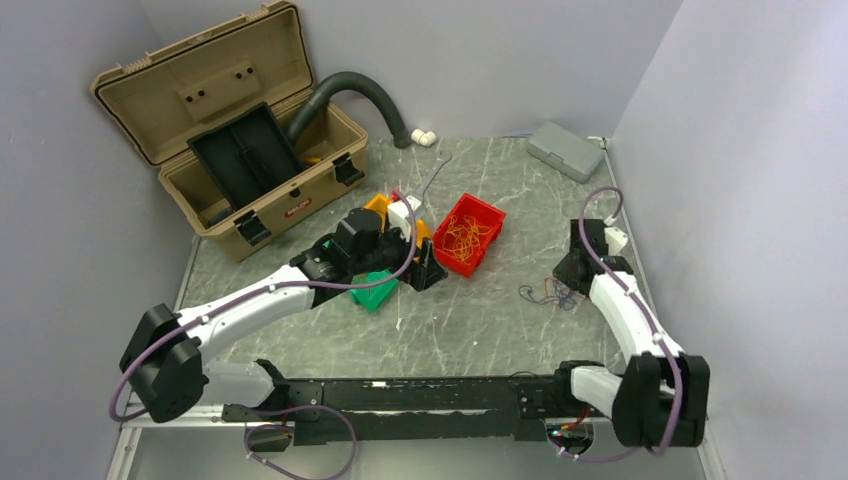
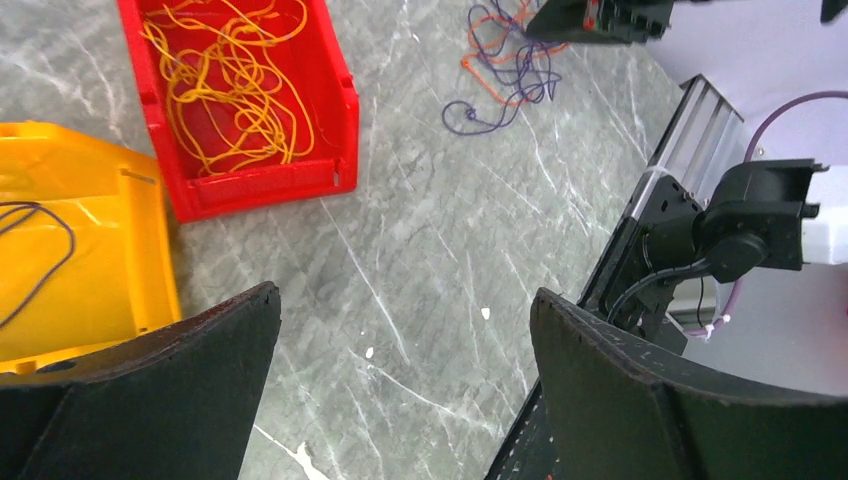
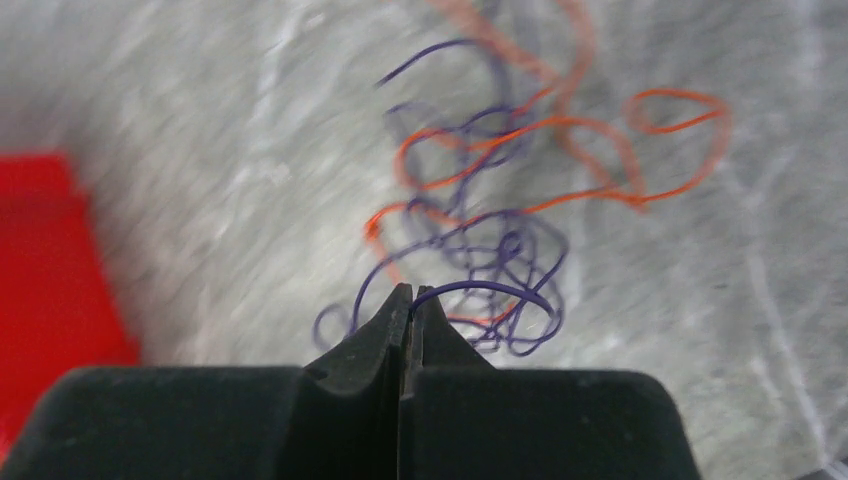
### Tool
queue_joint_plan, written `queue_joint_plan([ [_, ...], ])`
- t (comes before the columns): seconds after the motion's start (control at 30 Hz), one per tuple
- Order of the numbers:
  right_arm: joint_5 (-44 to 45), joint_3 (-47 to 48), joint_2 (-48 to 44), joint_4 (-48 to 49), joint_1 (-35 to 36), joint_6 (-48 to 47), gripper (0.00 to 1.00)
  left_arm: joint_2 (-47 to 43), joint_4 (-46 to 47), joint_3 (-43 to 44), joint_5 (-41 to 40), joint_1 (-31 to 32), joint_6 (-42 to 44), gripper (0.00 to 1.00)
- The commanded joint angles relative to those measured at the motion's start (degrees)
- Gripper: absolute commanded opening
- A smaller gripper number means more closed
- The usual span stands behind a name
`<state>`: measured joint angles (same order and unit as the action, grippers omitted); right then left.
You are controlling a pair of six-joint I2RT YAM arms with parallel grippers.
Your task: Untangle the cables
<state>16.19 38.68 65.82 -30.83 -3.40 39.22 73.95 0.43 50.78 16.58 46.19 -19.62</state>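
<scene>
Purple, hair-thin looping cables [image 3: 505, 248] pinched in right pincer [image 3: 410, 293]

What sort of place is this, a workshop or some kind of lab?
Probably a robotics lab test booth: a left arm and right arm bolted to a marble-patterned table, plain grey walls closing it in, plus a toolbox and red bin of wires.
</scene>
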Motion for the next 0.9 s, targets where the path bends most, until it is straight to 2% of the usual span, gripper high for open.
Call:
queue_joint_plan([
  [0.0,-6.9,0.5,-7.0,-5.4,11.5,3.0,0.0,-3.7,-0.3,-0.8,-0.4,-1.8,0.4,0.98],
  [0.17,-24.8,-2.9,-13.2,-0.9,24.2,12.8,0.0,-4.2,-0.3,-2.4,0.0,-3.1,-0.1,0.97],
  [0.3,-29.1,-2.6,-15.5,8.3,38.6,20.5,0.0,-4.4,0.8,-3.6,1.0,-3.3,-1.1,0.97],
  [0.37,-30.2,-0.6,-14.9,11.1,43.0,21.3,0.0,-4.0,0.2,-3.0,1.6,-3.2,-1.0,0.97],
  [0.43,-32.3,1.6,-13.9,12.5,44.4,19.7,0.03,-3.8,-0.2,-2.7,1.6,-3.3,-1.0,0.97],
  [0.47,-32.7,2.5,-13.4,12.3,44.4,18.5,0.08,-3.9,-0.2,-2.6,1.6,-3.3,-0.9,0.97],
  [0.53,-31.3,4.5,-13.0,9.6,44.4,14.9,0.55,-4.3,0.2,-3.2,1.6,-3.3,-1.2,0.97],
  [0.57,-29.5,5.8,-12.9,7.2,44.3,12.6,0.73,-4.6,0.6,-3.6,1.6,-3.3,-1.4,0.97],
  [0.6,-27.1,7.1,-12.9,4.5,44.3,10.6,0.87,-4.9,0.7,-3.9,1.7,-3.3,-1.5,0.97],
  [0.63,-24.5,8.3,-13.1,2.0,44.3,9.1,0.95,-5.0,0.6,-4.2,1.6,-3.3,-1.5,0.97],
  [0.87,-11.6,8.5,-16.6,-7.7,40.7,3.5,0.96,-3.3,0.1,-5.8,4.8,-1.9,-2.1,0.96],
])
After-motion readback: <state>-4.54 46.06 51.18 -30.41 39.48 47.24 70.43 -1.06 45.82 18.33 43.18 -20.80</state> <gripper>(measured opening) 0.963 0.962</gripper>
